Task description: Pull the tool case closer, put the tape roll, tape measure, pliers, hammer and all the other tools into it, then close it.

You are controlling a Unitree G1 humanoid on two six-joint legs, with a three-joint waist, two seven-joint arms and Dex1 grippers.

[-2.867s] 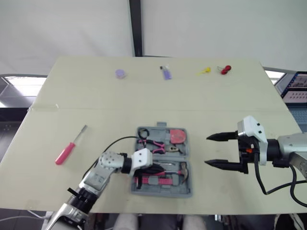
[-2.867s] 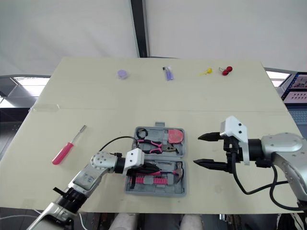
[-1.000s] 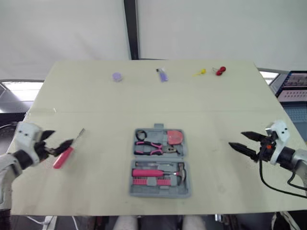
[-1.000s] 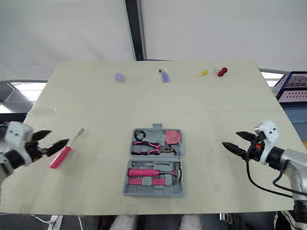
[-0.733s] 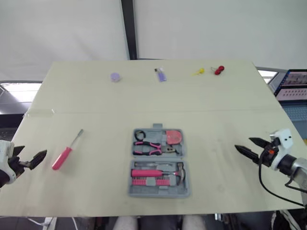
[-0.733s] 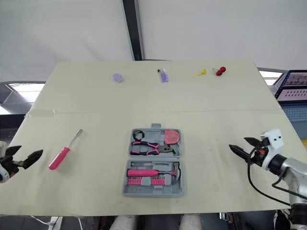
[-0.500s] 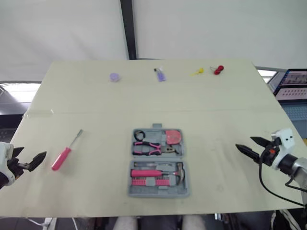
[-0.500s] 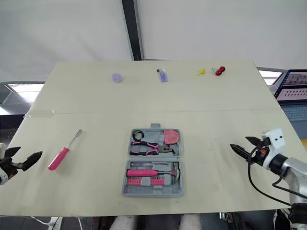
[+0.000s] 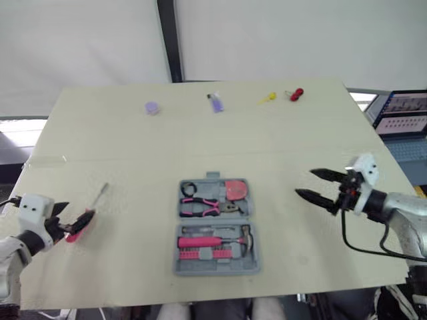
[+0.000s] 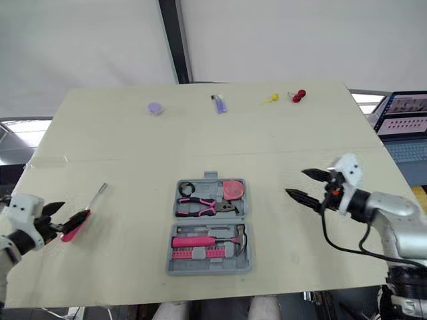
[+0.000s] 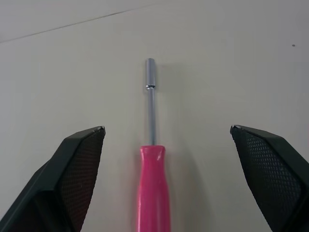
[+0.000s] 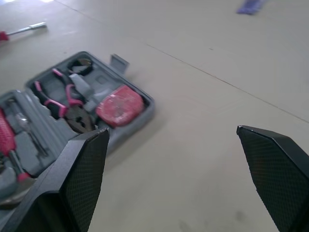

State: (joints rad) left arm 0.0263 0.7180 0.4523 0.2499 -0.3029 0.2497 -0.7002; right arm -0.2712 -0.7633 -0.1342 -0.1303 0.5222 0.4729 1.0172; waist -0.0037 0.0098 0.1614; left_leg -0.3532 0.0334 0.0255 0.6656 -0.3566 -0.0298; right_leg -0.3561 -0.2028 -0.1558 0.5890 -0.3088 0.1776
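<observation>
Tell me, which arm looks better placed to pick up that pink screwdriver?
Left, probably. The left gripper is open and straddles the pink screwdriver, which lies on the table to the left of the tool case. The right gripper, also open, hovers on the case's other side.

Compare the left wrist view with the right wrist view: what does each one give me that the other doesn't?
Left wrist view: the left pincer open astride the pink screwdriver, not touching it. Right wrist view: the right pincer open, facing the open tool case, which holds the pliers, tape measure and tape roll; a purple item lies beyond. Shared: the screwdriver, far off in the right wrist view, and the table.
</observation>
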